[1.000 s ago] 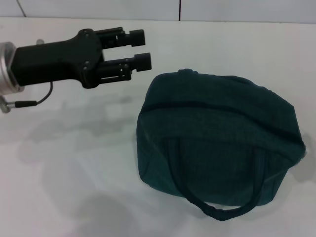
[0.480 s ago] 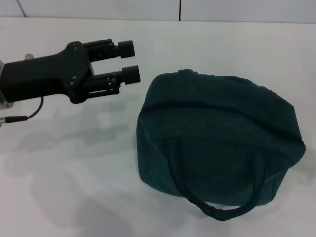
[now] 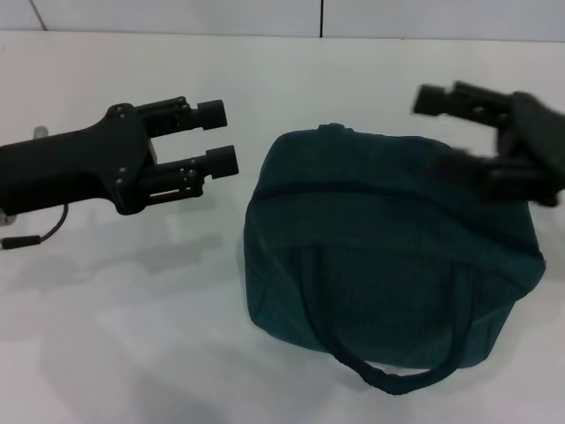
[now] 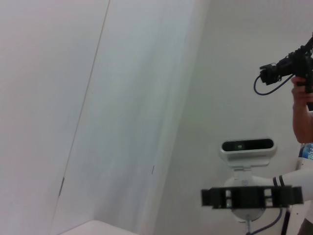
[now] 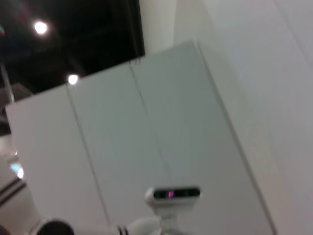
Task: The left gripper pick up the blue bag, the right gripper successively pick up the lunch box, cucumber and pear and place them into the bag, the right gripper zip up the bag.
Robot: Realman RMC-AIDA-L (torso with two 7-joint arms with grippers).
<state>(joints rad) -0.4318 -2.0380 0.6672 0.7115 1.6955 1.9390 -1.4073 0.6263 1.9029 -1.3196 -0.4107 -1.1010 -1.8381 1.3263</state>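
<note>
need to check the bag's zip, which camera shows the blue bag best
The head view: the blue bag lies whole on the white table, handles toward the camera, between the left gripper and right gripper. Both wrist views show walls and parts of the robot, no bag.

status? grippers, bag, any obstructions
Left gripper open, empty, beside the blue bag, not touching. Right gripper open, empty, over the bag's far right. Bag closed on white table. Nothing in the way.
</note>
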